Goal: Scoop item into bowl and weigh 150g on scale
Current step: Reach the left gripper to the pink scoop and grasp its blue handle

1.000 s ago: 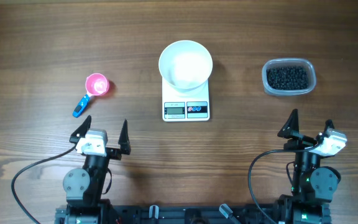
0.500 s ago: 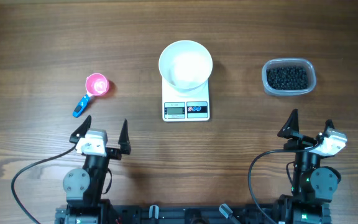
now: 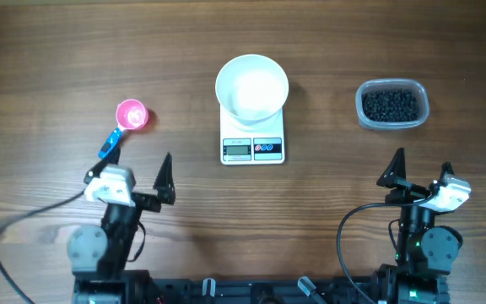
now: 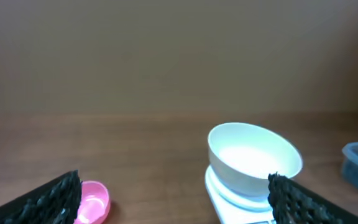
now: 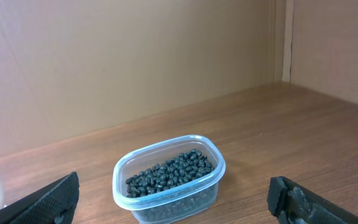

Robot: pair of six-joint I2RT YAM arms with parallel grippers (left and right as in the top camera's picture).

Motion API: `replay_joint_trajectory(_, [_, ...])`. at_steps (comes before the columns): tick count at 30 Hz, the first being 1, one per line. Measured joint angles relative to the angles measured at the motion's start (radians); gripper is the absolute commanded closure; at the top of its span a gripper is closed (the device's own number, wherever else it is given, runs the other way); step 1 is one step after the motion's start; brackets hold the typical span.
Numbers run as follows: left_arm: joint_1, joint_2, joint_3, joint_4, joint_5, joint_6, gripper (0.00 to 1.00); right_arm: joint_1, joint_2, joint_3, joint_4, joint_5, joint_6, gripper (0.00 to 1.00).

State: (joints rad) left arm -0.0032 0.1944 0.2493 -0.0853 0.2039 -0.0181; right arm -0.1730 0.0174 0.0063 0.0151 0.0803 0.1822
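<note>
Black beans (image 3: pixel 391 105): heaped in clear tub (image 3: pixel 392 83), far right, tub's long axis left-right. White bowl (image 3: pixel 252 87) atop scale (image 3: pixel 252 149), display toward arms, print too small to read. Left gripper (image 3: pixel 140 157), right gripper (image 3: pixel 423 159): jaws wide, empty.

1. The bowl (image 3: pixel 252 86) sits on the far part of the scale (image 3: pixel 252 149), mid-bench (image 3: pixel 40 59).
2. The scoop (image 3: pixel 132 115) lies well left of the scale.
3. The tub (image 3: pixel 364 114), with beans (image 3: pixel 391 105) in it, stands well right.
4. The left pincer (image 3: pixel 140 157) is just before the scoop; the right pincer (image 3: pixel 423 159) is before the tub, apart.
</note>
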Motion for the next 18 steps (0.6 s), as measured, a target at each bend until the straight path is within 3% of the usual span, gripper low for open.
replay_joint_trajectory(5, [0.0, 0.216, 0.208, -0.1, 0.057, -0.005, 0.0, 0.0, 0.0, 0.0, 0.0, 0.0, 0.0, 0.0])
replay_joint_trajectory(12, [0.001, 0.583, 0.634, -0.423, 0.086, -0.011, 0.0, 0.0, 0.0, 0.0, 0.0, 0.0, 0.0, 0.0])
replay_joint_trajectory(18, [0.067, 0.878, 0.86, -0.605, 0.084, -0.011, 0.0, 0.0, 0.0, 0.0, 0.0, 0.0, 0.0, 0.0])
